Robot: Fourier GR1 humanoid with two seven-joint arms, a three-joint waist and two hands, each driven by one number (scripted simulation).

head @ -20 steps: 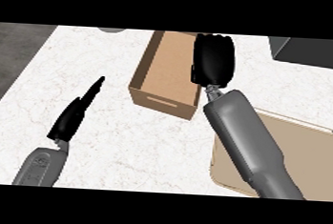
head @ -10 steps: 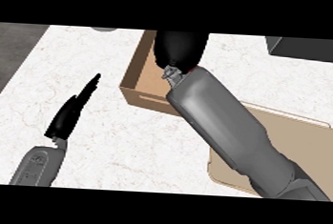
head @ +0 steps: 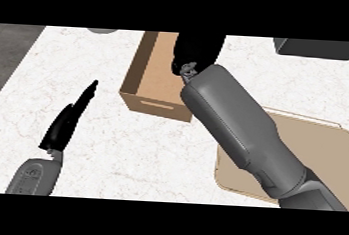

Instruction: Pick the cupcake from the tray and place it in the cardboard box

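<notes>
Right robot hand (head: 197, 51), grip unreadable, over rectangular cardboard box (head: 146, 90); left robot hand (head: 68, 121) straight-fingered, empty.

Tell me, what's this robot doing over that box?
The right hand is reaching over the open brown cardboard box on the white marbled counter. Whether it holds the cupcake cannot be seen. The flat beige tray lies at the right, partly under the forearm. The left hand rests open at the left.

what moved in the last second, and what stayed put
The robot's right hand and grey forearm swung toward the view's left, from the far right edge of the open brown cardboard box to above its inside. No cupcake shows. The left hand, box and beige tray stayed put.
</notes>
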